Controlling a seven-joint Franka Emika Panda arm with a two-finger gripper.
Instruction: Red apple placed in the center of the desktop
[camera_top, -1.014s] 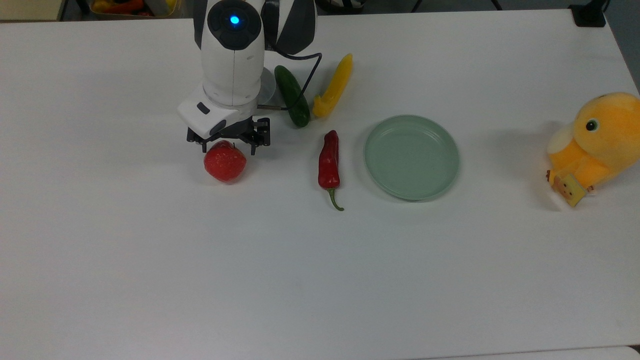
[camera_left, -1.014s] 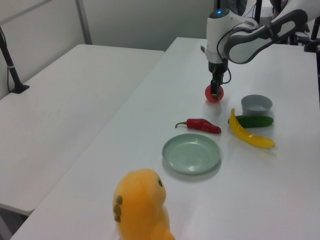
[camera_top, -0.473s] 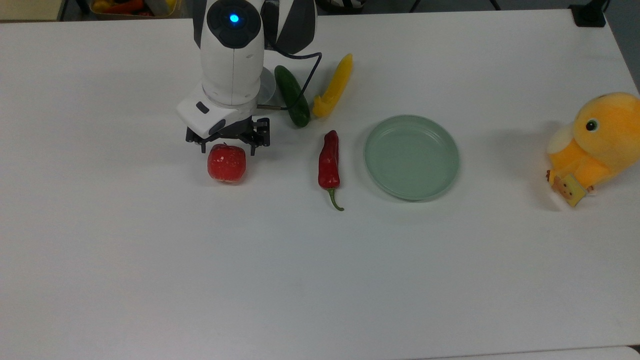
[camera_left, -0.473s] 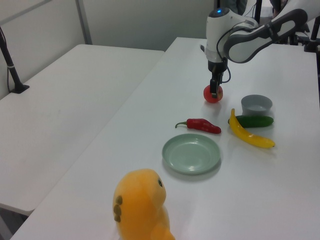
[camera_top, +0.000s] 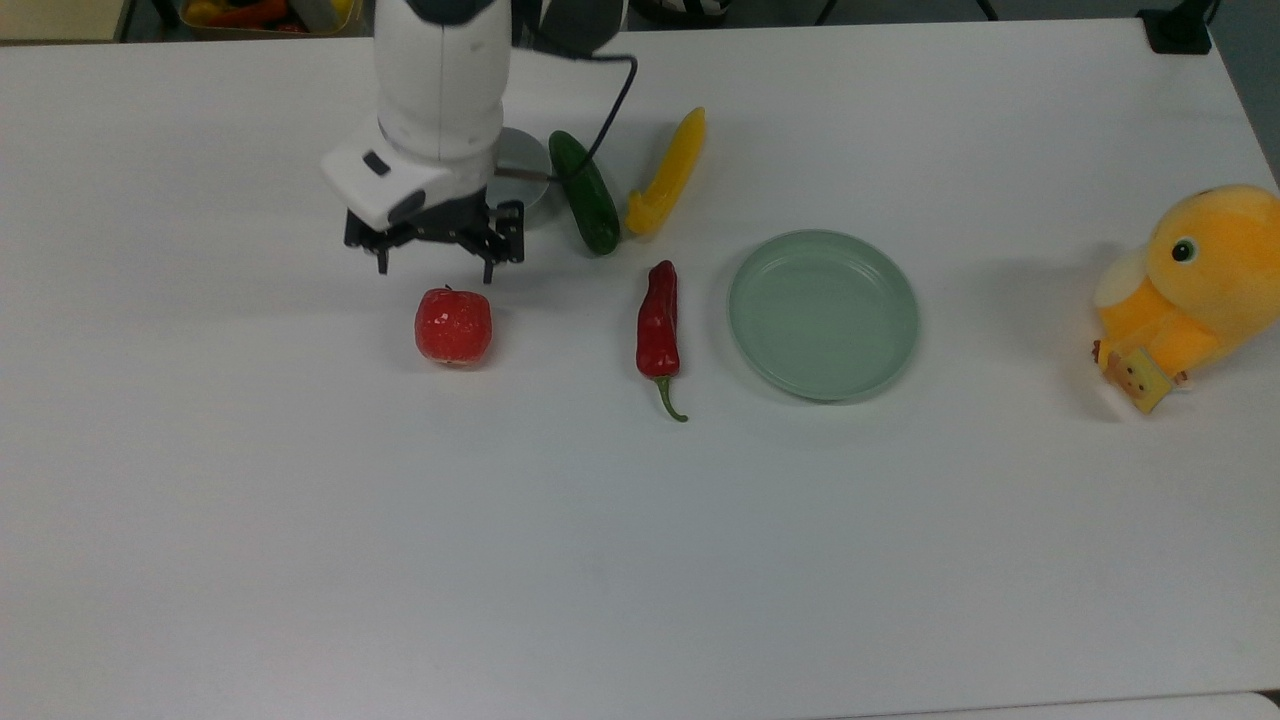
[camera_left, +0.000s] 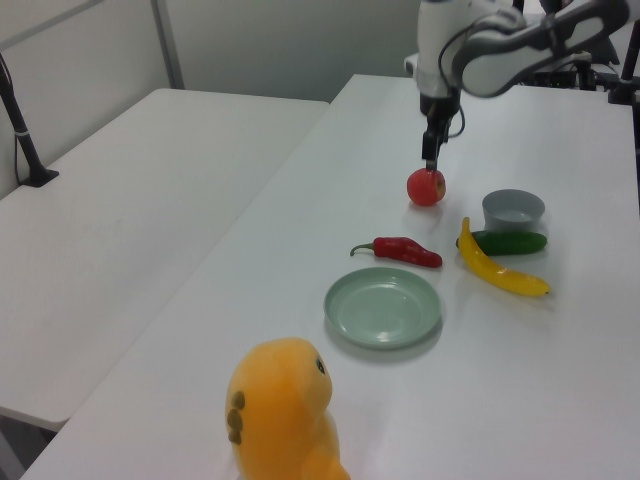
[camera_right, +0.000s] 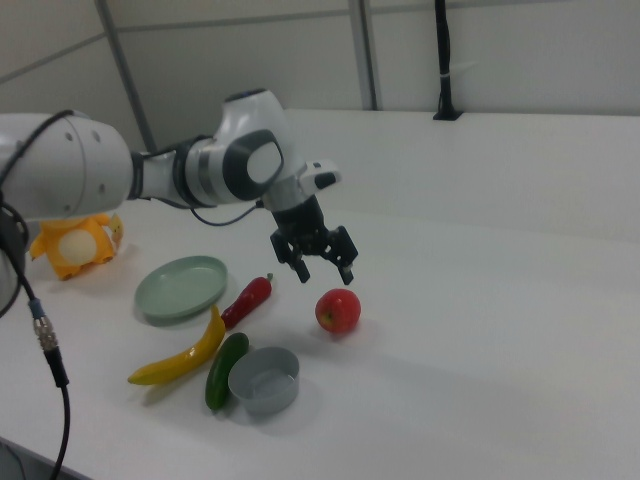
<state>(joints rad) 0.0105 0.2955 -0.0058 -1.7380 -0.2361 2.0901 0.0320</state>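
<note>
Here the end effector (camera_top: 435, 262) hangs just above the apple (camera_top: 454, 326), fingers spread and empty, pointing down; the apple rests on the white bench (camera_top: 600, 560), near the chili (camera_top: 658, 320).

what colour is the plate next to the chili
Pale green plate, plain with no pattern; clearest in the top view.

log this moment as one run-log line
gripper: open, raised above apple | round red apple: released, resting on plain white desktop | dark-red chili pepper: beside it, apart | phase: retreat
</note>
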